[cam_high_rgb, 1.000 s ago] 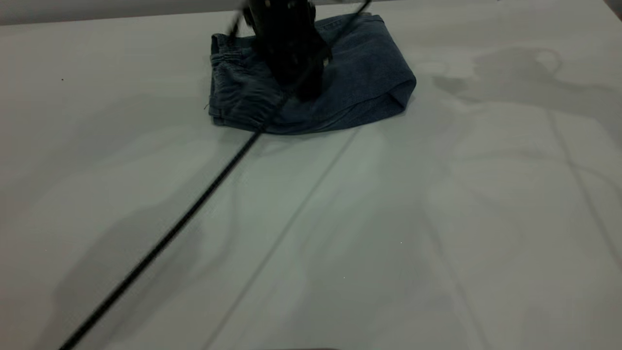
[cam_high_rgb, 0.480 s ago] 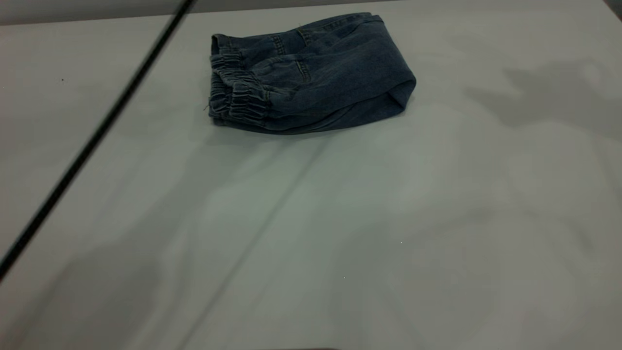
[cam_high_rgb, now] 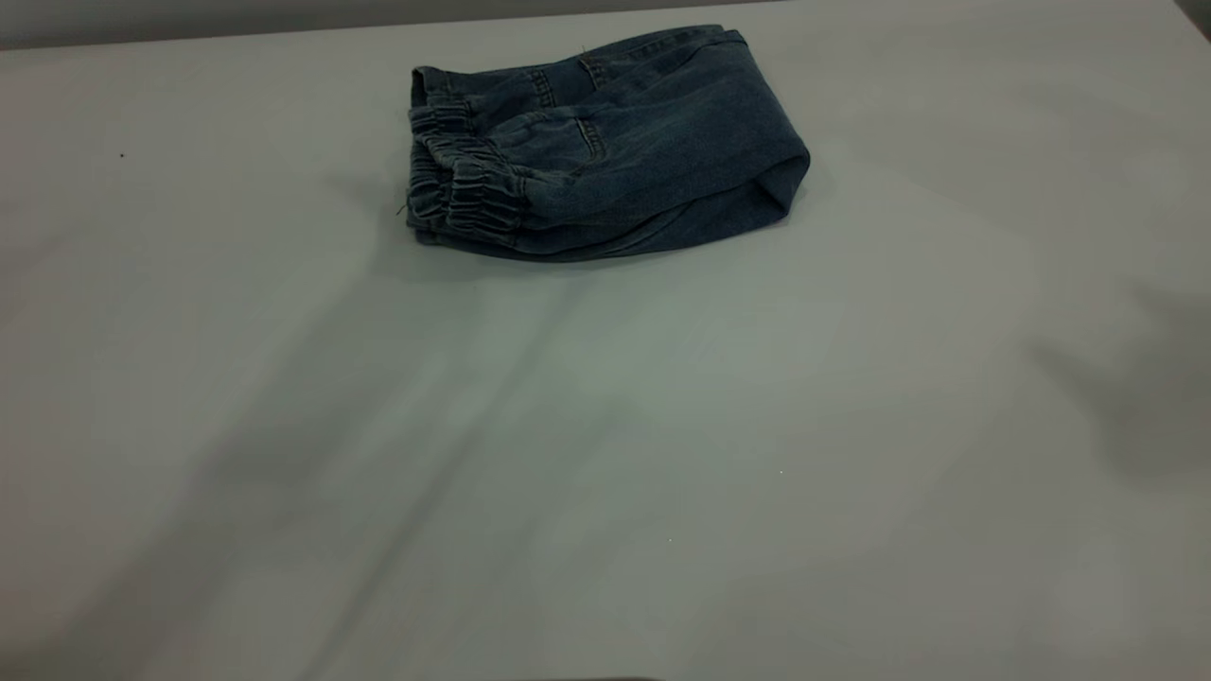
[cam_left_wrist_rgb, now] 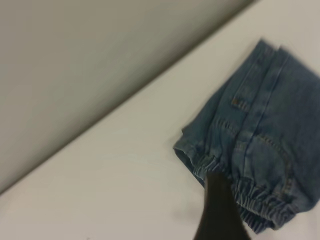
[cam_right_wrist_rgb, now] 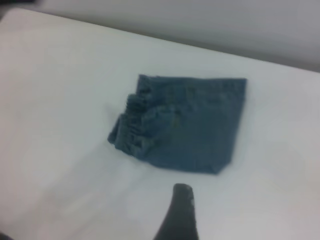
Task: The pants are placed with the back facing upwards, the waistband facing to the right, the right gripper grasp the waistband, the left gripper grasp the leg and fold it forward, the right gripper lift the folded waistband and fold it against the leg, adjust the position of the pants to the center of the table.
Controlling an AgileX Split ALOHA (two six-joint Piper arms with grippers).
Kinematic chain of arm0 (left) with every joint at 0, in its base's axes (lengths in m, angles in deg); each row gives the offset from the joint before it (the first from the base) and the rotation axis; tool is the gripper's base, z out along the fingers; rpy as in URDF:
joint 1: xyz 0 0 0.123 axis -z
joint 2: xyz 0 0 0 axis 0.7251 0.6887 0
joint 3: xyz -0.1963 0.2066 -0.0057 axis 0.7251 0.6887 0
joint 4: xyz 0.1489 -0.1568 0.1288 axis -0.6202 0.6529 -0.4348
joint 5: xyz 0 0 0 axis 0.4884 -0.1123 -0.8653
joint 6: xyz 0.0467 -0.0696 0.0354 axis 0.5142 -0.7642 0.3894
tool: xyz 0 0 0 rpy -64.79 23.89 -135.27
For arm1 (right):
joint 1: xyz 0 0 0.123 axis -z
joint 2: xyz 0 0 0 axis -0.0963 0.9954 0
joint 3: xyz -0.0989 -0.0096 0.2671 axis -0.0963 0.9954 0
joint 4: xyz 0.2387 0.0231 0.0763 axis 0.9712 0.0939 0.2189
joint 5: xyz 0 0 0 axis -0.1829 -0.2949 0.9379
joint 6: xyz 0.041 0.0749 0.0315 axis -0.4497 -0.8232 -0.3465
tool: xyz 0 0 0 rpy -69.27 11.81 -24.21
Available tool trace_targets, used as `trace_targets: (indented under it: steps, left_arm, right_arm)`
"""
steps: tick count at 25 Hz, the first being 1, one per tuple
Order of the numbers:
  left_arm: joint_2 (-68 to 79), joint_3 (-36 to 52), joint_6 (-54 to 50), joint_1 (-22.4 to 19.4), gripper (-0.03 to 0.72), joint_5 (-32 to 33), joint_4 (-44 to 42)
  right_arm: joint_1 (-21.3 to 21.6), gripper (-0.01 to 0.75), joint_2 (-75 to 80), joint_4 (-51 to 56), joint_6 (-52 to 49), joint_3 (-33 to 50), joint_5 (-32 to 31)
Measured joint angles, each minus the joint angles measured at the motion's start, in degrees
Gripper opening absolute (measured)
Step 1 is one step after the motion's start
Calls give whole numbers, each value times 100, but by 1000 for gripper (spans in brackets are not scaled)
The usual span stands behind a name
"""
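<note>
My left hand [cam_left_wrist_rgb: 217, 210] shows only as one dark finger in its wrist view, over the gathered waistband; I cannot tell whether it is apart or together. The pants [cam_high_rgb: 596, 142] lie folded into a compact bundle in the upper centre of the exterior frame, on the surface [cam_high_rgb: 662, 454], elastic edge toward frame left. My right hand [cam_right_wrist_rgb: 180, 215] hangs apart from the pants; its state is likewise unclear.

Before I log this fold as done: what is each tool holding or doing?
Left tool: holding nothing, above the pants; aperture unclear.
Right tool: holding nothing; aperture unclear.
</note>
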Motion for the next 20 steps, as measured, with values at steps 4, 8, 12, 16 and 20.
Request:
trace_targets:
  steps: [4,8,12,16,20]
  left_arm:
    - [-1481,996,-6,0,440,0,52]
    - [-3126,2309,-32,0,440,0,80]
    - [-4819,3599,-292,0,440,0,80]
    - [-6684,4943,-474,0,440,0,80]
    - [-8564,6097,-499,0,440,-26,121]
  right_arm:
    - [0,580,-786,-372,-506,0,-223]
    - [0,580,-1470,-401,-717,11,-256]
    - [0,580,-2184,-437,-925,440,-267]
    - [0,580,-2951,-541,-1040,1250,-287]
    - [0,580,-3690,-631,-1047,1984,-302]
